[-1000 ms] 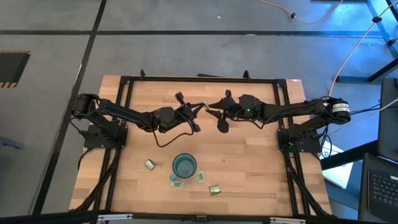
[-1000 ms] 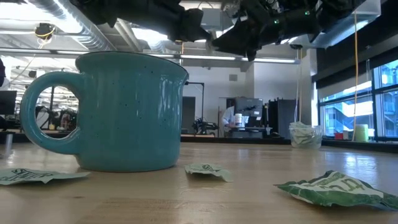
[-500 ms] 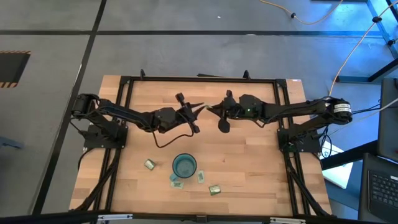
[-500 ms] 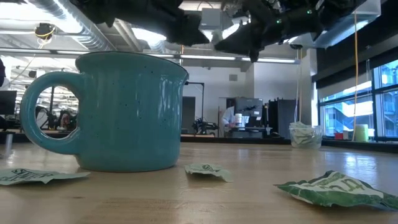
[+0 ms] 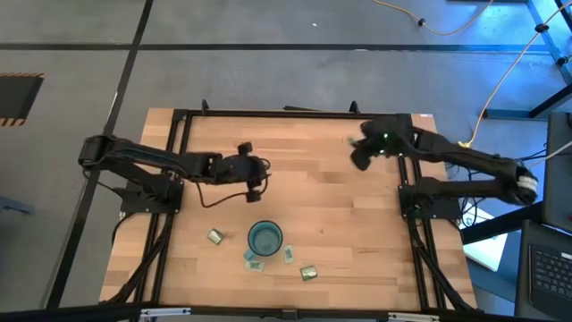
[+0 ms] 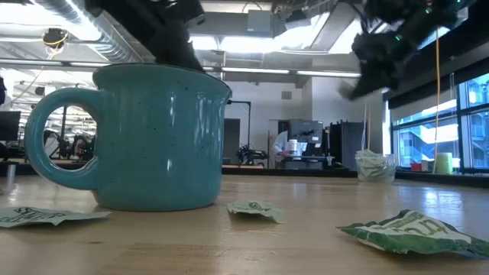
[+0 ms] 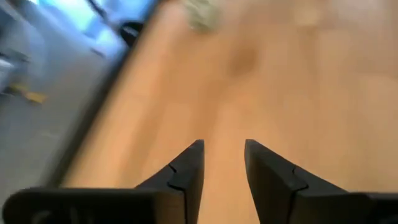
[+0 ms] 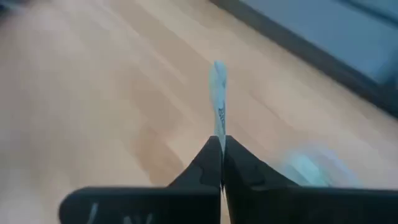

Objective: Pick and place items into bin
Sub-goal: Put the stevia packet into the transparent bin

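My right gripper (image 8: 221,142) is shut on a small light-green packet (image 8: 217,87), high over the table's far right part (image 5: 353,143). My left gripper (image 7: 222,149) stands open with nothing between its fingers, above the table's middle left (image 5: 261,170). Several more packets lie flat on the wood around the teal mug (image 5: 264,238), among them one to its left (image 5: 215,236) and one to its near right (image 5: 308,273). The bin, a whitish translucent cup (image 6: 374,166), stands far off at the table's right, with packets in it. My right gripper pinches the packet by one end (image 8: 219,127) between its two fingers. The packet shows edge-on and sticks out past the fingertips, along the fingers. It is lifted clear of the table.
The teal mug (image 6: 153,137) stands near the table's front middle, with packets (image 6: 256,208) (image 6: 412,231) close around it. A black frame (image 5: 268,114) runs along the table's edges. Bare wood lies between the two arms.
The packet has passed from my left gripper to my right: the right shut on it and the left opened. The arms then drew apart, the left toward the table's left edge, the right toward the far right with the packet.
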### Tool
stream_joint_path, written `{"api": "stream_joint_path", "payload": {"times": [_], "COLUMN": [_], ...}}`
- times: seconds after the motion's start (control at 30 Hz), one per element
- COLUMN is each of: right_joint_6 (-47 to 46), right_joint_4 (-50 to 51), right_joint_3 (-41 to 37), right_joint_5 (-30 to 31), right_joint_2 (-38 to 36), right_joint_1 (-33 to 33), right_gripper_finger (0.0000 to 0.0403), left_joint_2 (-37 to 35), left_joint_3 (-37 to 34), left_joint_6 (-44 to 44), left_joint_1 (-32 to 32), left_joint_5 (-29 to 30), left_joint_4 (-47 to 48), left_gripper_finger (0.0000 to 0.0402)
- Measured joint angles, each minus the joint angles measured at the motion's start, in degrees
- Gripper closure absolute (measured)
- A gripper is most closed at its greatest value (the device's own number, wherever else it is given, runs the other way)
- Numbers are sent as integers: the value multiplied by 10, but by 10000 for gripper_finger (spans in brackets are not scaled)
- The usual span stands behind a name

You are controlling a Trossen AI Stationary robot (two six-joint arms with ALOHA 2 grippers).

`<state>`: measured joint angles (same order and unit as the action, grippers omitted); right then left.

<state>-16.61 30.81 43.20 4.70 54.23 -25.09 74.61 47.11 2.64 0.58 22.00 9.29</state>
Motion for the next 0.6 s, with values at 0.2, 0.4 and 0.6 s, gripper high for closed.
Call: {"api": "stream_joint_path", "payload": {"times": [0.2,0.4,0.6], "right_joint_6": [24,65,94], "right_joint_4": [117,119,120], "right_joint_3": [0,0,0], "right_joint_5": [-67,-158,-188], "right_joint_2": [6,69,153], "right_joint_1": [-135,-205,-235], "right_gripper_finger": [401,402,401], "left_joint_2": [-11,-10,-10], "left_joint_3": [0,0,0], "left_joint_6": [-51,-73,-100], "left_joint_1": [-8,-9,-9], "left_joint_5": [-93,-102,-140], "left_joint_4": [58,78,112], "left_gripper_finger": [306,315,314]}}
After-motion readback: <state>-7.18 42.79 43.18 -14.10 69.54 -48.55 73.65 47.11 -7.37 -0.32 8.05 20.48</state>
